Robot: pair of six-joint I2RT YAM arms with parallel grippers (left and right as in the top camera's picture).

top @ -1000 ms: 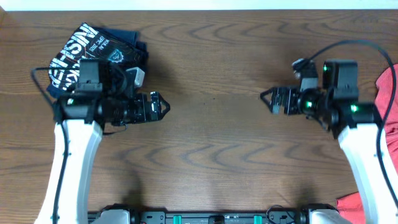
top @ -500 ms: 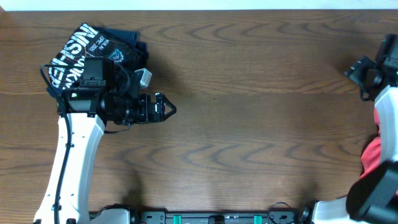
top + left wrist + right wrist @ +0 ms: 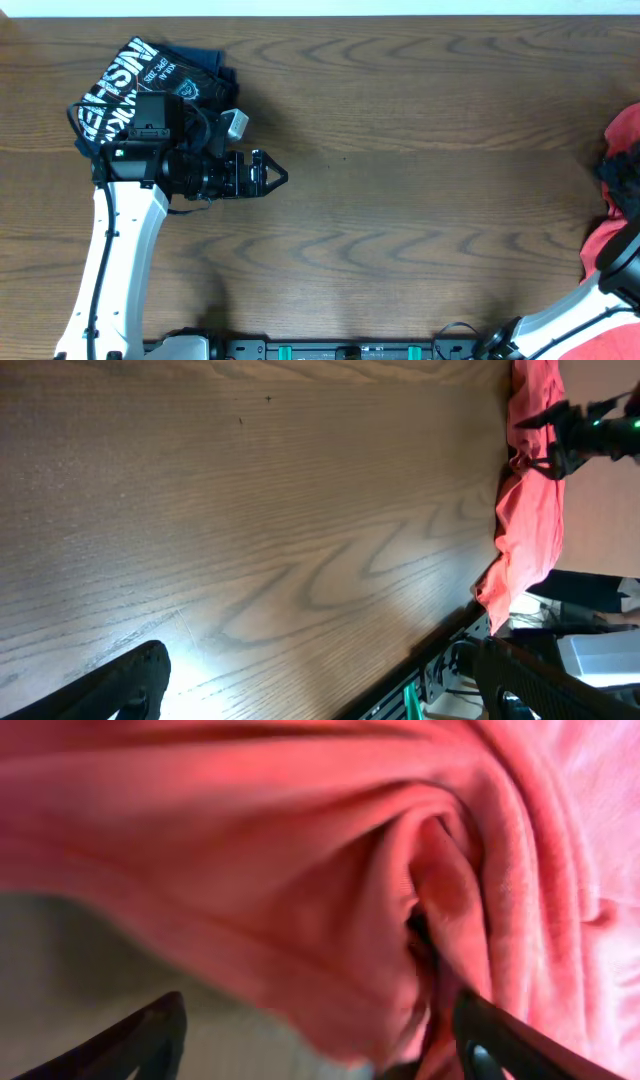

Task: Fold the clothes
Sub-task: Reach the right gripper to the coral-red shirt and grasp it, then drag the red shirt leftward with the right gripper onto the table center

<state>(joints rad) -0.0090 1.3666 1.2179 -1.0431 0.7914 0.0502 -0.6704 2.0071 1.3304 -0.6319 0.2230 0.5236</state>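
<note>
The clothes (image 3: 622,130) are a crumpled orange-red heap hanging over the table's right edge, also seen far off in the left wrist view (image 3: 528,500). In the right wrist view the red fabric (image 3: 330,870) fills the frame. My right gripper (image 3: 320,1035) is pushed against it, jaws wide apart, with a fold bulging between the fingers and a gap beside the left finger (image 3: 150,1040). My left gripper (image 3: 272,177) hovers open over bare wood left of centre, holding nothing; its fingers (image 3: 125,682) frame only the tabletop.
A dark navy folded shirt (image 3: 150,70) with white lettering lies at the back left, behind the left arm (image 3: 130,230). The brown wooden table (image 3: 420,200) stretches between the arms. The right arm (image 3: 620,270) reaches in from the right edge.
The right arm has swung from right of centre out to the table's right edge, onto the red clothes, and its jaws narrowed a little. The left gripper has edged slightly right.
</note>
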